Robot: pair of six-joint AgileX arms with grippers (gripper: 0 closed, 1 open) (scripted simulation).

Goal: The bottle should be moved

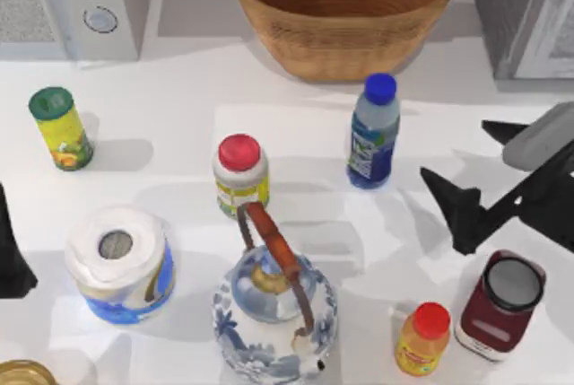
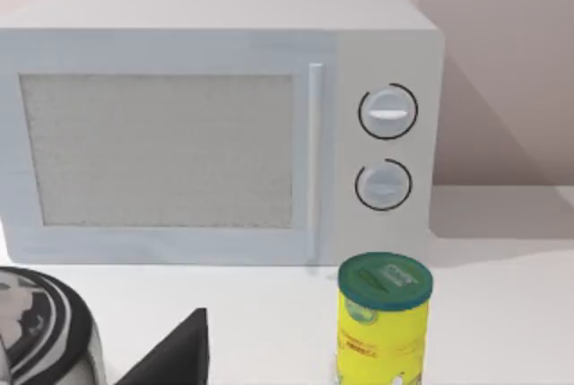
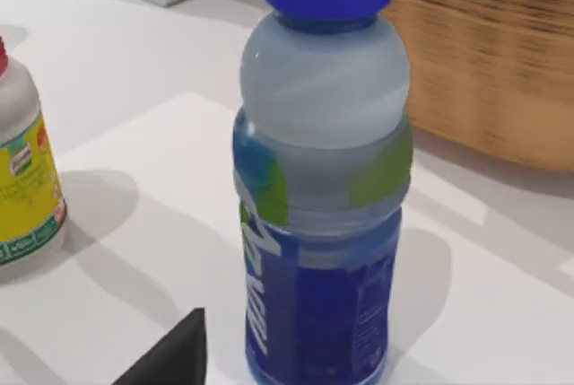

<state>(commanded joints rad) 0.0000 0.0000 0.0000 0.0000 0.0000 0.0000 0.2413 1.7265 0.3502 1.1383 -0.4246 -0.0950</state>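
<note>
The white table (image 1: 179,89) carries a microwave (image 1: 76,4) and a wicker basket (image 1: 345,13) along its far edge. Nearer stand the bottle (image 1: 372,134) (upright, blue-capped), a green-lidded can (image 1: 60,127), a red-lidded white jar (image 1: 240,174), a paper roll (image 1: 119,264), a blue-patterned kettle (image 1: 273,313), a small orange bottle (image 1: 422,340) and a dark red jar (image 1: 500,304).

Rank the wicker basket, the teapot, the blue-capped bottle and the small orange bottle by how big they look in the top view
1. Wicker basket
2. Teapot
3. Blue-capped bottle
4. Small orange bottle

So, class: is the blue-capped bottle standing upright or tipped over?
Upright: the bottle stands on its base on the table, cap uppermost, apart from the right gripper.
</note>
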